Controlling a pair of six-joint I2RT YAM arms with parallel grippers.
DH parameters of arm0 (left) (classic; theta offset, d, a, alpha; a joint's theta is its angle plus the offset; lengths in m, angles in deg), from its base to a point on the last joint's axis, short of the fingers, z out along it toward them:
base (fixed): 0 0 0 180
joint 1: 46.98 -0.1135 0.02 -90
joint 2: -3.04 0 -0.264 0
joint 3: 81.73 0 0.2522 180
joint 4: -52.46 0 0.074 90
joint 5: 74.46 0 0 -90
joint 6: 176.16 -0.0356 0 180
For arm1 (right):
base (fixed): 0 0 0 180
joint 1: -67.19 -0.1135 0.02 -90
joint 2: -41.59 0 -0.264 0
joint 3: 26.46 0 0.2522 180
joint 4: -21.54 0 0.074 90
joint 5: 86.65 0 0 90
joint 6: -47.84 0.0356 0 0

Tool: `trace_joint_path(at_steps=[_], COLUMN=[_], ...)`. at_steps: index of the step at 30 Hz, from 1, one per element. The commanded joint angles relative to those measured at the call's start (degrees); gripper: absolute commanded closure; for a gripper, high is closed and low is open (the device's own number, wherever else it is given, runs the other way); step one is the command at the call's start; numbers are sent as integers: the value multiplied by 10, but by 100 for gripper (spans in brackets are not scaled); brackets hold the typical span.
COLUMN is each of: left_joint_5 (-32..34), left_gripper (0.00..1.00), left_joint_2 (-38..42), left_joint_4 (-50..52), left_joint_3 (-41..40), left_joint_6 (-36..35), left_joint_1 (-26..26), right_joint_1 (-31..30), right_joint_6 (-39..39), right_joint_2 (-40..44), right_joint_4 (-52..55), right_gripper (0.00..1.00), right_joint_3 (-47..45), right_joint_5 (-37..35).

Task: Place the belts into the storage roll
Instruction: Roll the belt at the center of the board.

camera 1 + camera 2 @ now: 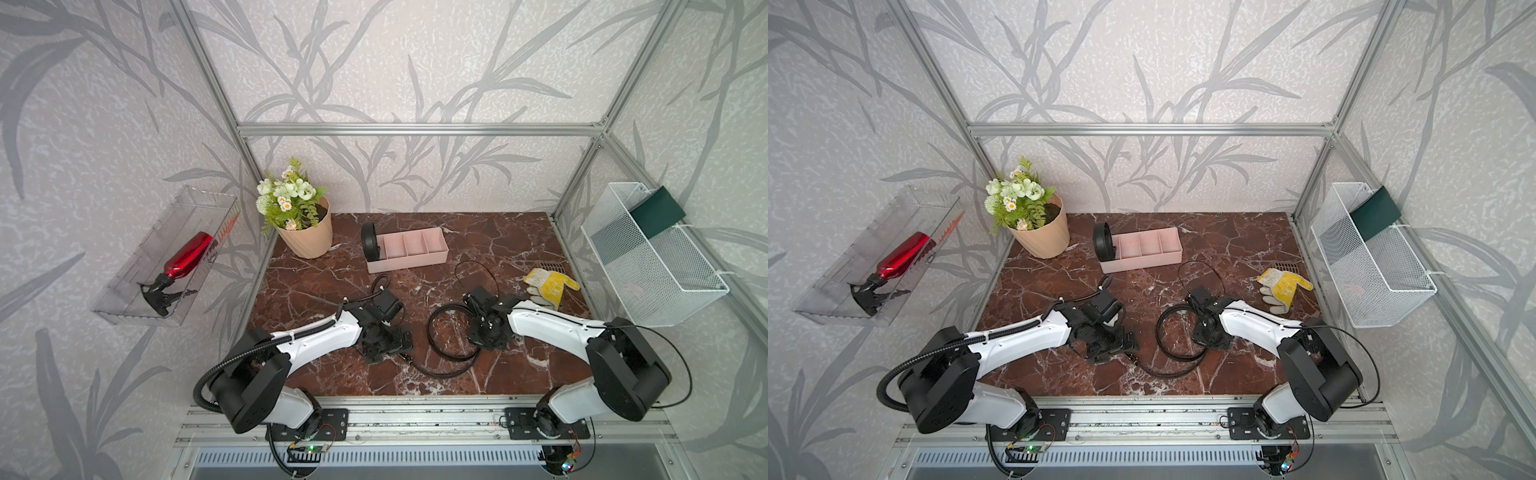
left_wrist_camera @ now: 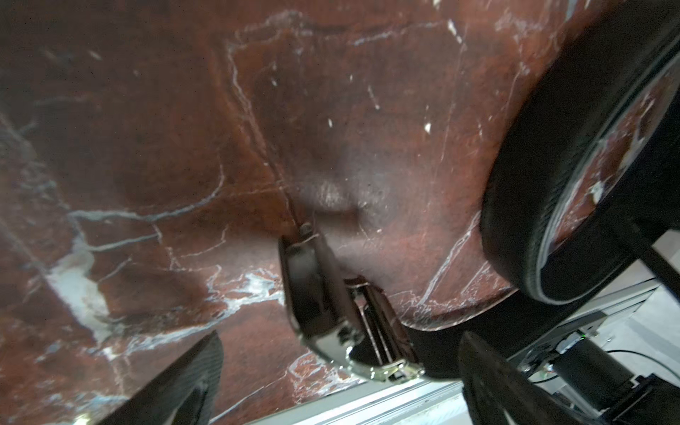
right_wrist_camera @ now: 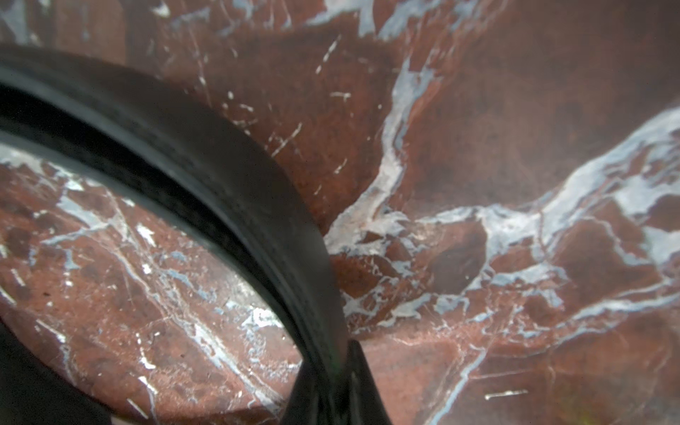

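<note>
A loose black belt [image 1: 451, 353] lies in an open loop on the marble table [image 1: 519, 249], nearest the robot. It looks light, floppy and likely to uncoil; its metal buckle [image 2: 349, 331] is the stiff, heavier end. The left gripper [image 2: 338, 382] stands wide open over that buckle. The right gripper [image 3: 338, 386] is clamped on the strap, seemingly at the loop's edge. Farther back, a coiled belt [image 1: 370, 243] stands upright in the end compartment of the pale pink storage roll [image 1: 415, 262].

Marble table [image 1: 478, 232] bears tray [image 1: 415, 259], belt [image 1: 440, 357], flowerpot [image 1: 309, 241], perhaps glove [image 1: 548, 286].
</note>
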Motion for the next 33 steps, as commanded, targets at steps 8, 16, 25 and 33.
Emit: trace_joint_path(at_steps=[8, 16, 25, 33], left_joint_5=[-23, -36, 45, 91], left_gripper=[58, 100, 100, 100], left_joint_2=[-75, -109, -103, -87], left_joint_4=[-127, -112, 61, 103], left_joint_3=[-34, -39, 35, 31], left_joint_6=[49, -23, -242, -313], left_joint_1=[-28, -69, -156, -258], right_joint_1=[-53, -63, -22, 3], right_joint_6=[86, 97, -29, -111], right_joint_2=[6, 2, -44, -80], right_joint_4=[-24, -29, -22, -7], right_gripper=[100, 100, 80, 77], right_joint_3=[-12, -15, -21, -5], right_joint_5=[-24, -29, -7, -30])
